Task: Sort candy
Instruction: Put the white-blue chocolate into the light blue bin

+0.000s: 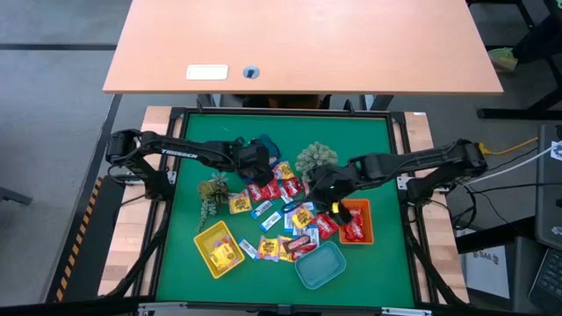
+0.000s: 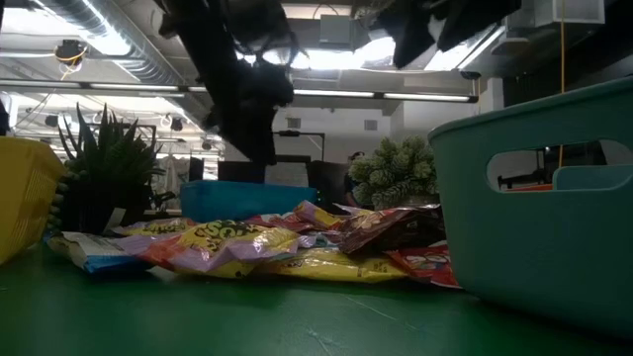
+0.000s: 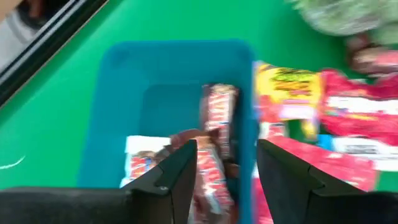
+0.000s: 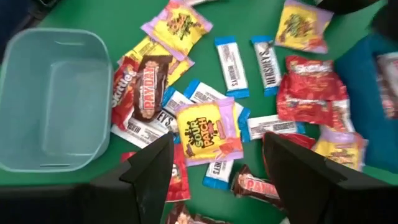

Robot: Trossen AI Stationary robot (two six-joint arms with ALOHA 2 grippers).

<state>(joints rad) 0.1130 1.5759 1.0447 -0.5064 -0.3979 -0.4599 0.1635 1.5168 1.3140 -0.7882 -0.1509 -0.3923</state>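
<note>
Sorting candy (image 1: 279, 221): pile at centre of high view, between four trays.

Light, flat, crinkly and slippery wrappers, probably; best pinched across the short edges, one piece at a time. Left gripper (image 3: 225, 163) above blue tray (image 3: 118, 106), fingers apart, seemingly holding nothing, brown-and-red bars lying just below in the tray. Right gripper (image 4: 216, 158) wide open and empty, hovering over the pile, a yellow packet (image 4: 205, 132) directly under it. More red pieces already in orange tray (image 1: 367, 211), yellow ones in yellow tray (image 1: 204, 240); teal tray (image 4: 25, 93) empty.

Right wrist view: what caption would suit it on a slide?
Open right end effector hovering over mixed candy beside an empty teal tray on a green table.
</note>
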